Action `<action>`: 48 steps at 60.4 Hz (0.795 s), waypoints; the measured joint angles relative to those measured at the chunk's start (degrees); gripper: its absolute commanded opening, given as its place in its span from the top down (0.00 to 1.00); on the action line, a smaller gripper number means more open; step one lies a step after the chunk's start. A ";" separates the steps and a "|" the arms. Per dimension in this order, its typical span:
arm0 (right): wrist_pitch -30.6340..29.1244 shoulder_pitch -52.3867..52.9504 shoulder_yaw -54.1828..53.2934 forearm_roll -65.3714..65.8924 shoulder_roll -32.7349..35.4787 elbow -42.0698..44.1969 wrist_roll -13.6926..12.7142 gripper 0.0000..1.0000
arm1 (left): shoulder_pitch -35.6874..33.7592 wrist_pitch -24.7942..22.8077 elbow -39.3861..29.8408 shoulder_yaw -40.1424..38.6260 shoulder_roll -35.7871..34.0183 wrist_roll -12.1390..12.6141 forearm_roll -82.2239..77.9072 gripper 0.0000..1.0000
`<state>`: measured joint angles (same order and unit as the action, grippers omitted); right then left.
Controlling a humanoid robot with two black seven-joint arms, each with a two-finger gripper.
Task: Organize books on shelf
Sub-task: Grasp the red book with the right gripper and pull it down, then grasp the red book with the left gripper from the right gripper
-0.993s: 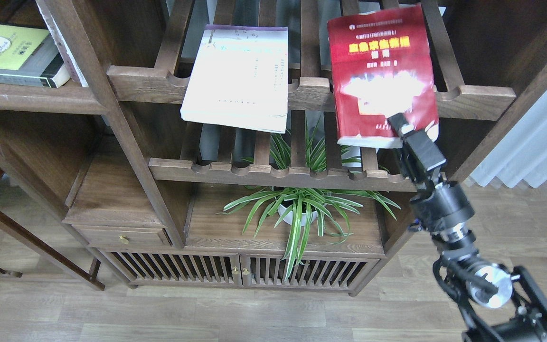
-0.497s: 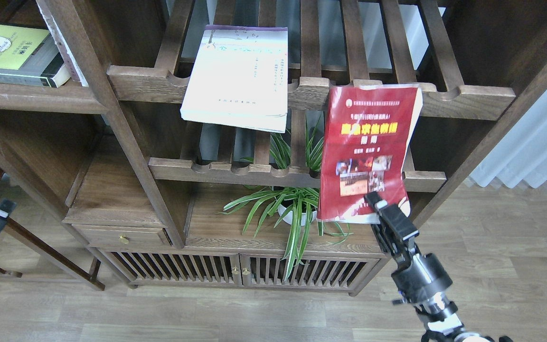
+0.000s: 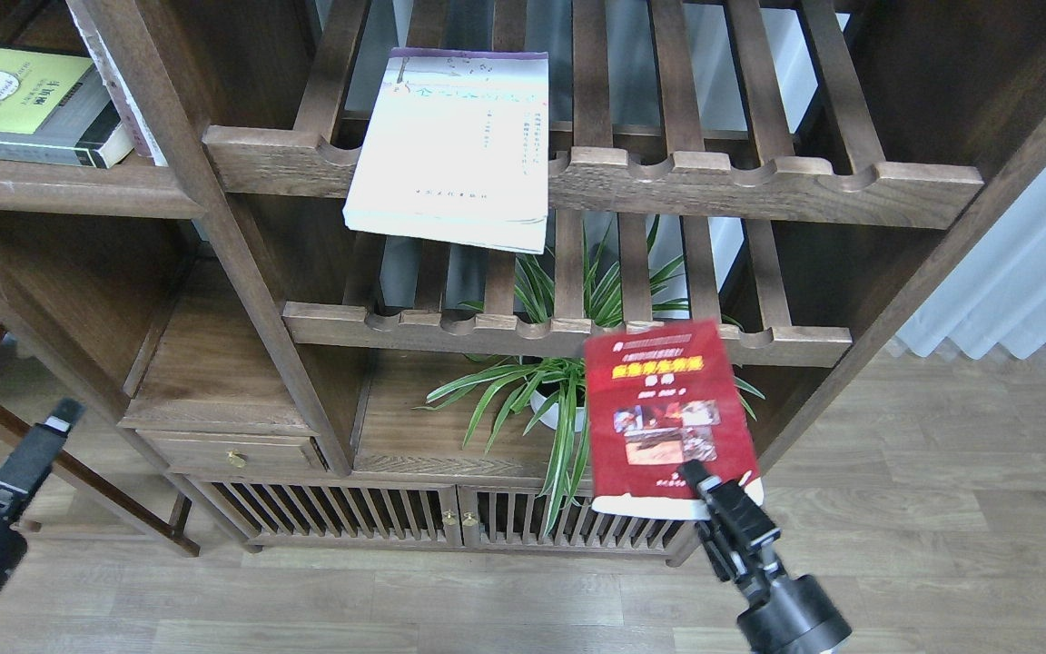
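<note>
My right gripper [image 3: 703, 483] is shut on the lower right corner of the red book [image 3: 664, 413] with photos and a yellow title, and holds it in the air in front of the cabinet, below the lower slatted rack. The large white book [image 3: 455, 145] with a purple top strip lies on the upper slatted rack, overhanging its front rail. The thick grey-black book [image 3: 19, 104] with a lime-green panel lies flat on the solid dark-brown plank shelf [image 3: 69, 195] at the upper left. My left gripper [image 3: 49, 429] is at the lower left, seen edge-on and empty.
A spider plant [image 3: 568, 400] in a white pot stands on the cabinet top [image 3: 414, 427] behind the red book. Two slatted racks [image 3: 741, 182] with scalloped rails fill the middle. A drawer and slatted doors [image 3: 450, 522] are below. A white curtain [image 3: 1031, 272] hangs at the right.
My right gripper has drawn the red book off the upper slatted rack and down and toward me, to below the lower rack. My left gripper has come down into view at the lower left.
</note>
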<state>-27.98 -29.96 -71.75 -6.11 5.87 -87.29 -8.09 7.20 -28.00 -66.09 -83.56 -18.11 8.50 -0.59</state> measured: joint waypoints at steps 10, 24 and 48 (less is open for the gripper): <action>-0.02 1.36 5.24 0.31 -1.88 3.30 -0.26 0.96 | -1.84 0.00 0.38 14.14 -0.18 -0.36 8.05 0.00; -0.03 5.76 10.66 0.41 -3.45 8.36 -1.55 0.96 | -3.35 0.00 0.34 23.37 0.82 -0.49 12.97 0.00; -0.03 10.16 16.49 0.40 -5.84 15.07 -5.28 0.95 | -4.66 0.00 -0.89 35.15 6.01 -0.63 16.92 0.01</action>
<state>-28.00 -19.79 -55.26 -5.71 0.02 -72.21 -13.37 2.54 -28.00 -66.97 -48.41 -12.10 7.87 16.33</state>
